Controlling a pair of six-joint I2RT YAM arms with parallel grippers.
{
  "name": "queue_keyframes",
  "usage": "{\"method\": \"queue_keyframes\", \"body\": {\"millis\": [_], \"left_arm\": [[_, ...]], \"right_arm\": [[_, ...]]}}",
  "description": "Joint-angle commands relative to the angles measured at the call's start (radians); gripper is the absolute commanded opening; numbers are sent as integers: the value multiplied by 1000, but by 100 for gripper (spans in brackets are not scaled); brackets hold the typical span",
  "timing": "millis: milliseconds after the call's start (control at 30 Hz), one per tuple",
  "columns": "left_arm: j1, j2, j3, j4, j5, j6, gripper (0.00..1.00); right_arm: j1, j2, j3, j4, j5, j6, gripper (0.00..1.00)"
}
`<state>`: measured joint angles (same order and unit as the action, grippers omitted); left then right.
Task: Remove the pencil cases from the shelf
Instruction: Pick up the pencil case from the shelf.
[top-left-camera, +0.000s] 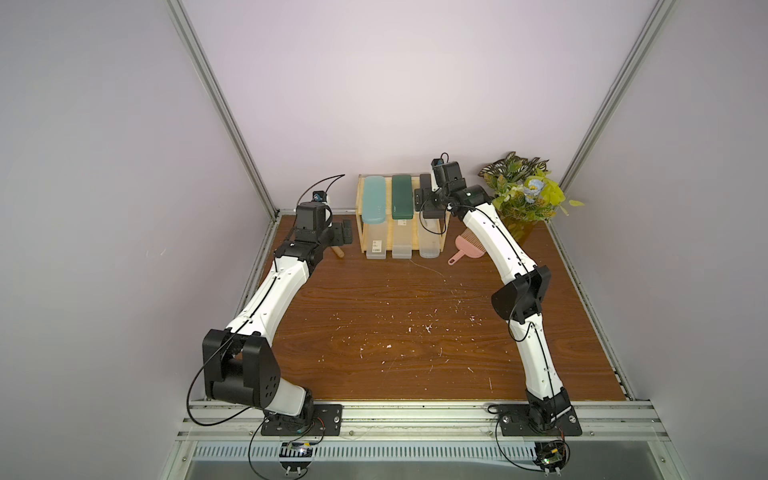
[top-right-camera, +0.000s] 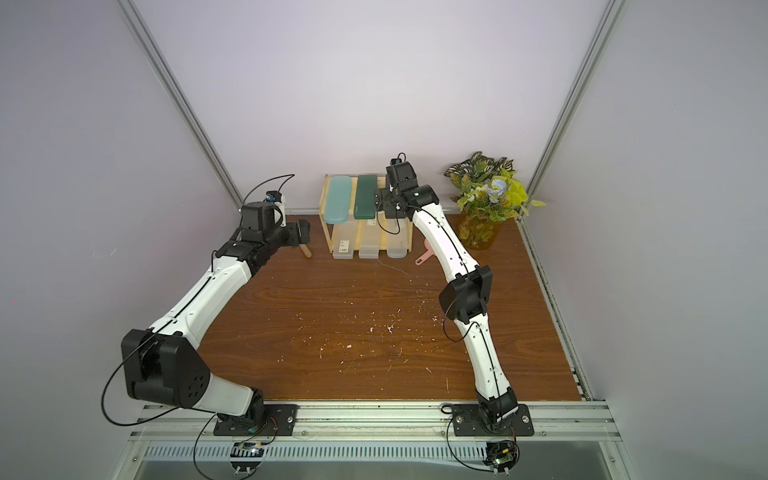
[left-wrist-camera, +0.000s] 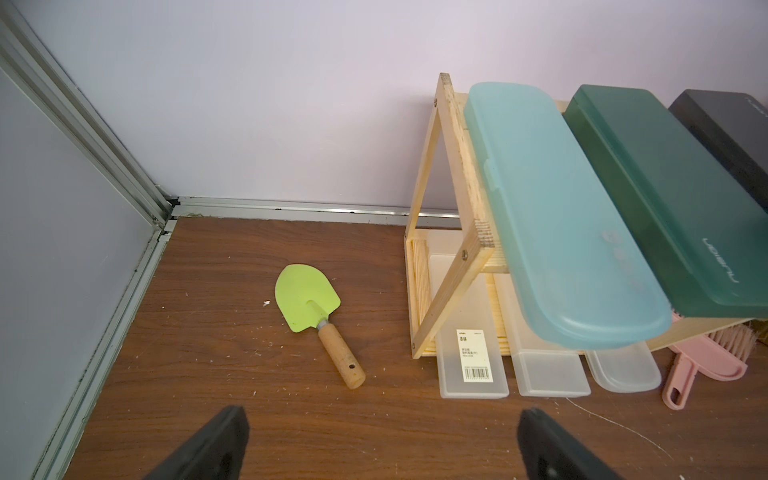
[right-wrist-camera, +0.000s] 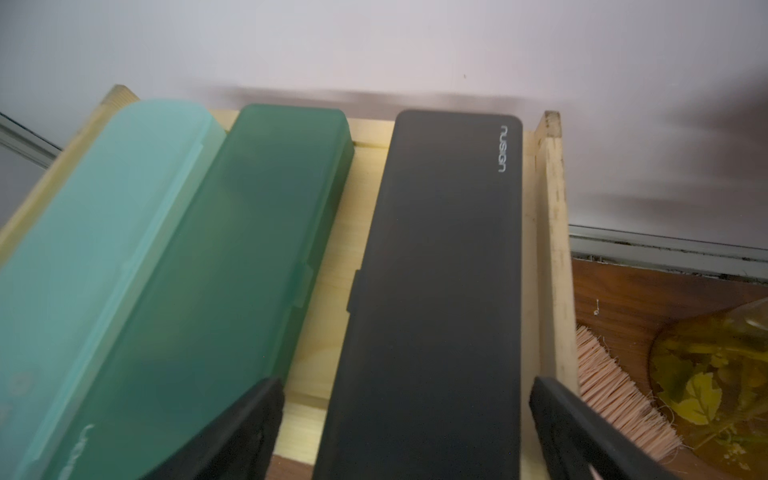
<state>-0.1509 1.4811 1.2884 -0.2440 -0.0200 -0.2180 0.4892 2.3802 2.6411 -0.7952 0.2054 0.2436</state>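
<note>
While your right gripper hung astride the slim black plastic pencil case atop the pale pine shelf, jaws wide, you likely needed to lower and close; your left gripper also gaped.

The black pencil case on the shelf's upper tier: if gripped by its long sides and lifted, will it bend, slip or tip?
The black pencil case looks like a hard, straight-edged box, so probably stiff. Its smooth matte surface may slip. It is long, and the right end effector straddles it near one end, so it could tilt when lifted.
</note>
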Motion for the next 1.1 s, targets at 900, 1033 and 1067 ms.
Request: {"method": "queue_keyframes", "body": {"millis": [900, 1033, 1067], "left_arm": [[-9, -13, -12, -8, -17, 0, 100], [-9, -21, -11, -9, -17, -1, 100], [-9, -23, -10, -9, -17, -1, 100]], "right_arm": [[-3, -16, 6, -25, 85, 35, 59], [-5, -43, 8, -11, 101, 42, 59], [-5, -53, 8, -9, 105, 44, 58]]}}
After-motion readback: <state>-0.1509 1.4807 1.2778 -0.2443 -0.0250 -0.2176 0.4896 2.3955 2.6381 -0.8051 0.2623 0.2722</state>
